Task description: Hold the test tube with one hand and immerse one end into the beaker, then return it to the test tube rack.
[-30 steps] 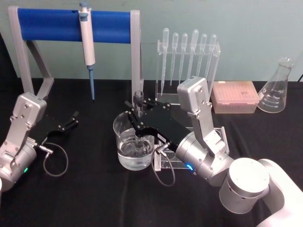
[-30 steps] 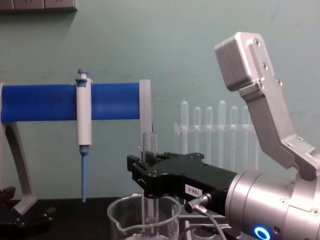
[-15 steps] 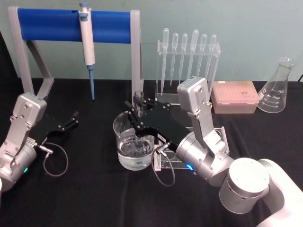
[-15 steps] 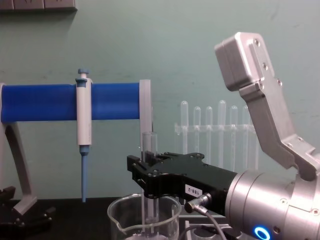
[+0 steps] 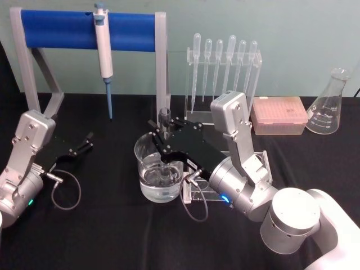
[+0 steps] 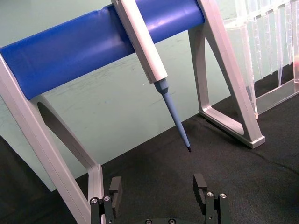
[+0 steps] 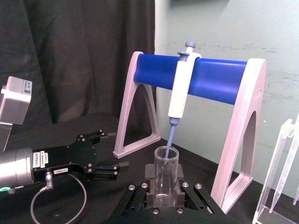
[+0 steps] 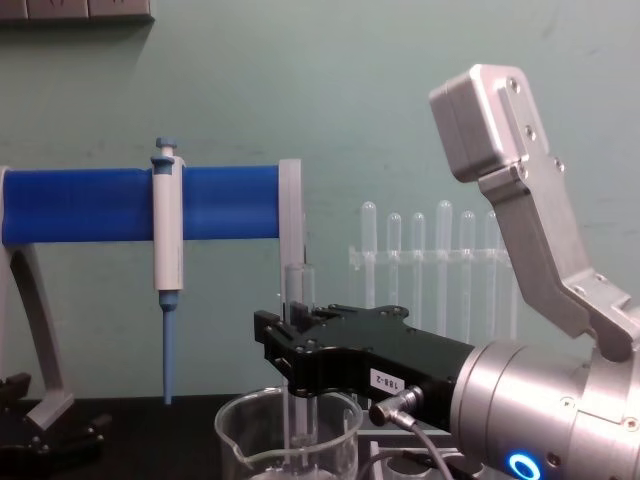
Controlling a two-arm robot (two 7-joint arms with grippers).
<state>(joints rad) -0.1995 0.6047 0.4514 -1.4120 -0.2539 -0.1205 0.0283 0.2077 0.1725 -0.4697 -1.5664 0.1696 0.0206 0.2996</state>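
So my right hand (image 5: 164, 143) sits over the beaker (image 5: 159, 175), jaws clamped on the test tube (image 5: 164, 116). The tube stands upright, flared rim poking up above my fingers, round end down inside the beaker. From the chest view you can see the tube (image 8: 298, 290) running down through the hand (image 8: 297, 365) into the beaker (image 8: 287, 438); I can't tell whether the tip actually touches the liquid. In the head view the beaker sits about dead centre on the black desk (image 5: 112, 236), with clear liquid in its lower part. The wrist view looks across at the upright tube (image 7: 165, 175), pinched between my fingers.

My left hand (image 5: 80, 145) is held still above the desk out at 9 o'clock from the beaker, well apart from it, jaws spread wide with nothing between them.

Behind the beaker at 11 o'clock, a white-and-blue pipettor (image 5: 103, 50) hangs on the blue-barred stand (image 5: 62, 29). A rack of pipettes (image 5: 224, 70) stands at 1 o'clock, with a pink tip box (image 5: 279, 115) and a flask (image 5: 328, 106) farther out at 2 o'clock.
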